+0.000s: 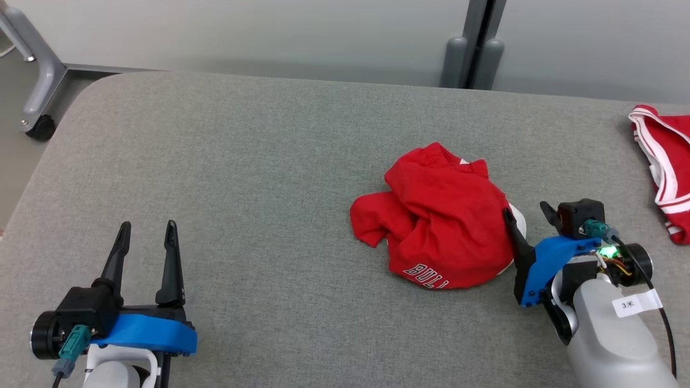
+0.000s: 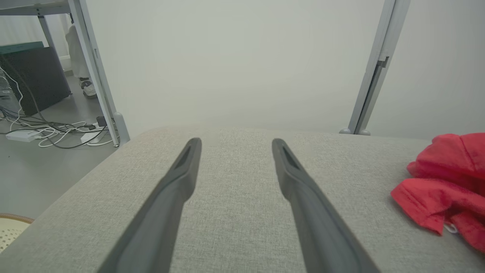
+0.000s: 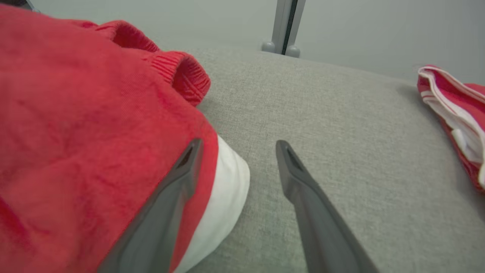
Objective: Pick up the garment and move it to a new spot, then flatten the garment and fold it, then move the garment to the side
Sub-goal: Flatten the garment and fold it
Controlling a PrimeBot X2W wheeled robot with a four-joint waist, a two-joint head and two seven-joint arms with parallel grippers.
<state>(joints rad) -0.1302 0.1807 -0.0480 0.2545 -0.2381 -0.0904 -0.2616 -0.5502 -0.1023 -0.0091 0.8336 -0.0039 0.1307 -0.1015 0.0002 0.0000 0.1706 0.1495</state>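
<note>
A crumpled red garment (image 1: 439, 218) with white lettering along its hem lies right of centre on the grey padded table (image 1: 259, 161); a white part (image 3: 223, 193) sticks out at its right edge. My right gripper (image 1: 528, 211) stands open at that right edge, its left finger (image 3: 178, 178) against the red cloth and the white part between the fingers. My left gripper (image 1: 148, 234) is open over bare table at the lower left, far from the garment (image 2: 447, 182), nothing between its fingers (image 2: 189, 163).
A second red garment with white stripes (image 1: 666, 167) lies at the table's far right edge. Behind the table stand pale panels and a grey post (image 1: 474, 48). A wheeled frame leg (image 1: 38, 91) stands off the left corner, with cables on the floor (image 2: 49, 131).
</note>
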